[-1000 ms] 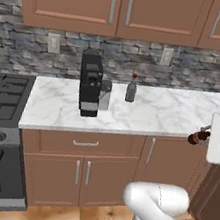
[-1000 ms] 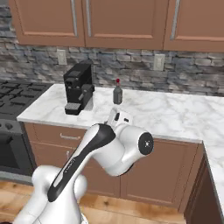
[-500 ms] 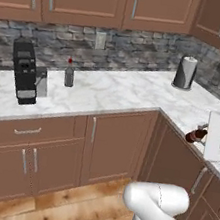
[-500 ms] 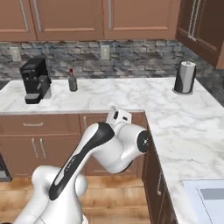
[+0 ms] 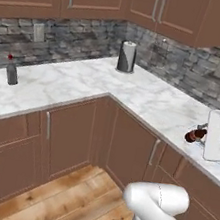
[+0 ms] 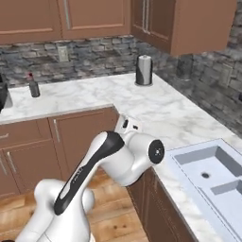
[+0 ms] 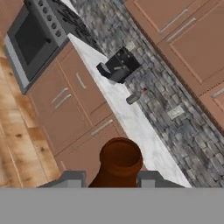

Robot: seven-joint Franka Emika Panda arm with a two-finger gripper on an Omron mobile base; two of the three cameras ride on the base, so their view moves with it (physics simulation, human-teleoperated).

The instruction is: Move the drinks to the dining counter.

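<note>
My gripper (image 7: 111, 177) is shut on the slim dark-brown cola bottle (image 7: 119, 161), whose wide end rises between the two finger tips in the hand view. From the left base view the gripper (image 5: 202, 136) hangs at the right edge, level with the worktop, and the dark bottle (image 5: 195, 136) sticks out of it to the left. The squat grey bottle with a red cap (image 5: 11, 72) (image 6: 32, 87) (image 7: 135, 97) stands on the marble worktop by the stone wall. The dining counter is out of view.
A black coffee machine (image 7: 118, 65) stands left of the grey bottle. A dark paper-towel roll (image 5: 126, 56) (image 6: 143, 70) stands in the worktop's corner. A sink (image 6: 215, 172) lies at the right. The stove and oven (image 7: 33, 33) are further along. Wall cupboards hang above.
The whole picture has slid left because the base has turned right. The worktop corner and sink have come into view. The gripper still holds the cola bottle.
</note>
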